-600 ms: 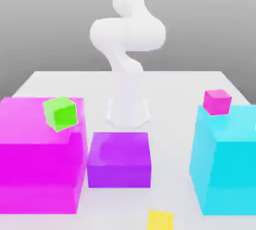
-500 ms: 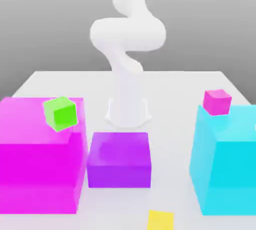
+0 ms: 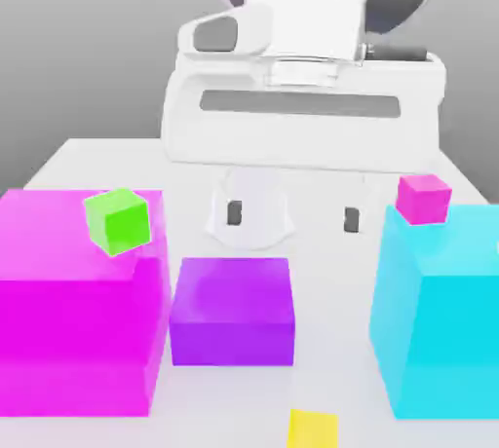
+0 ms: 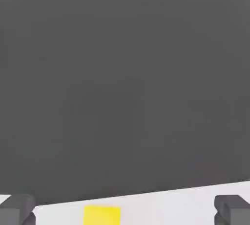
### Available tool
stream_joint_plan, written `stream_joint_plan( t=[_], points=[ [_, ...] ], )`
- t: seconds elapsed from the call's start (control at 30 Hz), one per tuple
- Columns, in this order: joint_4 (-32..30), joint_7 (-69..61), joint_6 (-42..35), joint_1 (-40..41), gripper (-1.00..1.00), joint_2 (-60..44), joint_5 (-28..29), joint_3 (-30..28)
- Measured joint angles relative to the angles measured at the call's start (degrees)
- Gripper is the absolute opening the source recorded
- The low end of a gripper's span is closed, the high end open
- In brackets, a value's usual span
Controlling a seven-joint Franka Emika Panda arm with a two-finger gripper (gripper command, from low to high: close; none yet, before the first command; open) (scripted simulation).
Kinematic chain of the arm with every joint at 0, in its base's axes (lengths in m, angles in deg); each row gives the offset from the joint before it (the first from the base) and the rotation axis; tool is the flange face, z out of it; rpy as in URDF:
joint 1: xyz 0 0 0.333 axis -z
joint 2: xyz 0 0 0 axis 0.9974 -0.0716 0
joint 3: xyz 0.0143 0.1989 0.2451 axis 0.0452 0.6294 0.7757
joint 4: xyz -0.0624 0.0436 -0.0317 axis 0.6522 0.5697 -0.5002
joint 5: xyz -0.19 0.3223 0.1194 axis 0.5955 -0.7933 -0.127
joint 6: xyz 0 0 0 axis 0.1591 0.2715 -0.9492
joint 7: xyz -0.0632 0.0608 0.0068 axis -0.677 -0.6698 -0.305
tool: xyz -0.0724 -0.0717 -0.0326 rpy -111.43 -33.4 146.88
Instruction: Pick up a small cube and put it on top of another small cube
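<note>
Yellow small cube (image 3: 313,429) lies flat at the table's (image 3: 331,339) near edge, forward of the purple block (image 3: 233,311) and apart from it, between the big magenta block (image 3: 78,300) and the big cyan block (image 3: 443,310). White gripper (image 3: 292,215) hangs above the table in front of the purple block, jaws spread wide and holding nothing. Green cube (image 3: 118,221) sits on the magenta block and pink cube (image 3: 423,198) on the cyan block.

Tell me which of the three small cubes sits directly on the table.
The small yellow cube, at the exterior view's bottom edge. The small green cube tops the magenta block; the small pink cube tops the cyan block.
</note>
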Motion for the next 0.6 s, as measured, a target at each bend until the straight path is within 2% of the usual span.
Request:
stream_joint_plan(
  t=[0.3, 0.47, 0.5, 0.6],
  points=[
    [-0.66, 4.9, 5.96, -1.75, 0.0, -18.49, 0.16, 0.39],
    [0.77, 6.74, 13.01, -3.38, 0.0, -28.84, 1.72, -1.27],
    [1.03, 7.01, 14.09, -3.64, -1.0, -30.21, 2.05, -1.6],
    [1.03, 7.02, 14.11, -3.63, -1.0, -30.21, 2.07, -1.59]
  ],
)
